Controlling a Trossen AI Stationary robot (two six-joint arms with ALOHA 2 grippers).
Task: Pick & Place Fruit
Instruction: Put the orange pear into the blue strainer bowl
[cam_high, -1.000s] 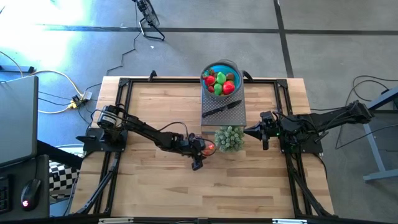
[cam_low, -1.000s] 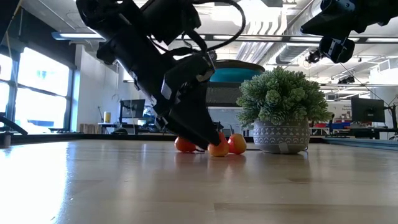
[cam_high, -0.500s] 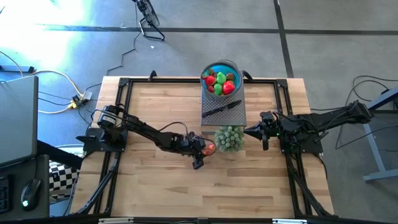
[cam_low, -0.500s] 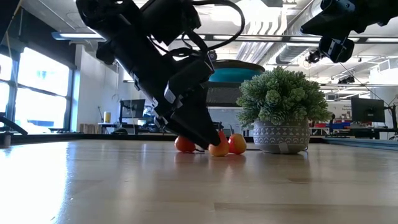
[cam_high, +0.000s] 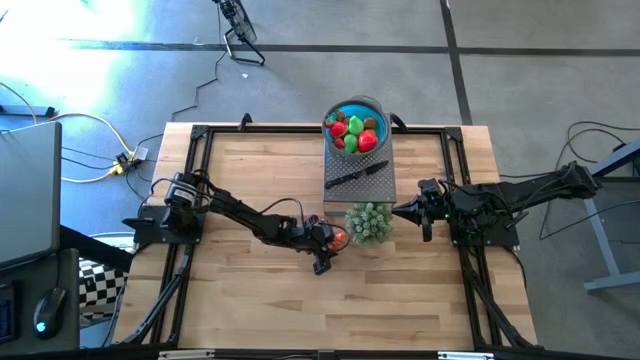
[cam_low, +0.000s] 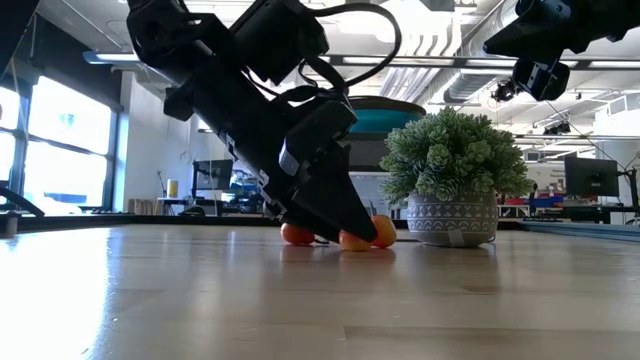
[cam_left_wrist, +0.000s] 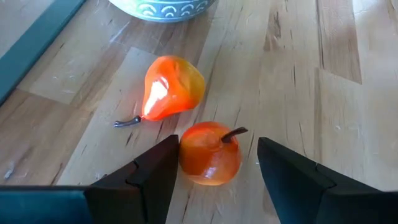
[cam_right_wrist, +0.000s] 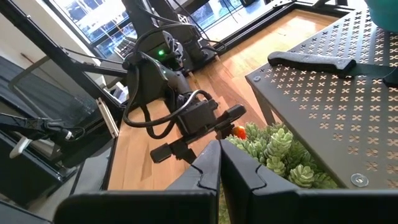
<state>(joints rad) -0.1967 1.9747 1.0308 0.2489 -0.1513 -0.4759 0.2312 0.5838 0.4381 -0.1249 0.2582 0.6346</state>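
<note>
Between the parted fingers of the left gripper (cam_left_wrist: 214, 171): one orange apple-shaped toy fruit (cam_left_wrist: 210, 153), straddled low on the table for a pinch, not yet clamped. Just beyond it: orange pear (cam_left_wrist: 169, 88) (stem trailing). Right gripper (cam_right_wrist: 219, 163): fingers together, idle beside the potted plant (cam_high: 369, 222).

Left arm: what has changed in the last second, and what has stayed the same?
The left end effector has come down to the table and now straddles, open, an orange fruit. Nothing is gripped yet. The right end effector, plant and bowl stayed put.
</note>
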